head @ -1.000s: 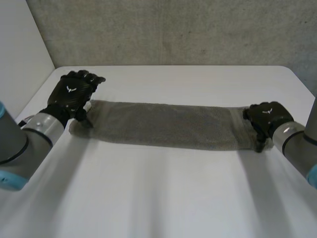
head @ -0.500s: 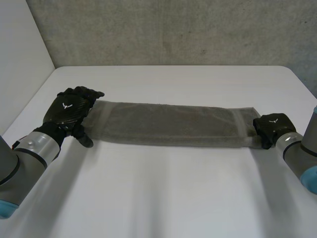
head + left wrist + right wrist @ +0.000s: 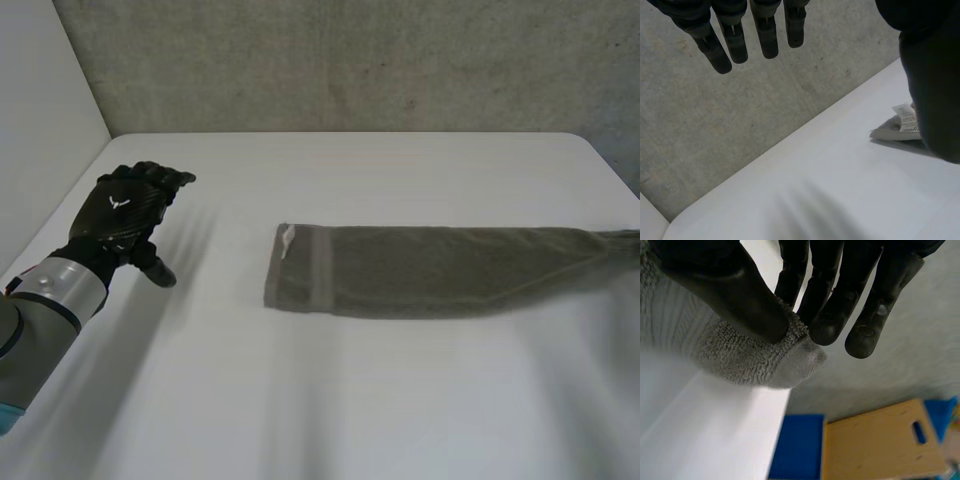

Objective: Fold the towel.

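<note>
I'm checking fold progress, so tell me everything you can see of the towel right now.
The towel is grey-brown terry, a long narrow strip lying on the white table. A woven band crosses its free end, with a small white label at the corner. Its other end tapers, pinched by the right hand. The open left hand is apart from it.

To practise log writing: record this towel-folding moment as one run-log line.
towel: stretched along table | left hand: open, apart from towel | right hand: pinching towel end | fold: not yet made
</note>
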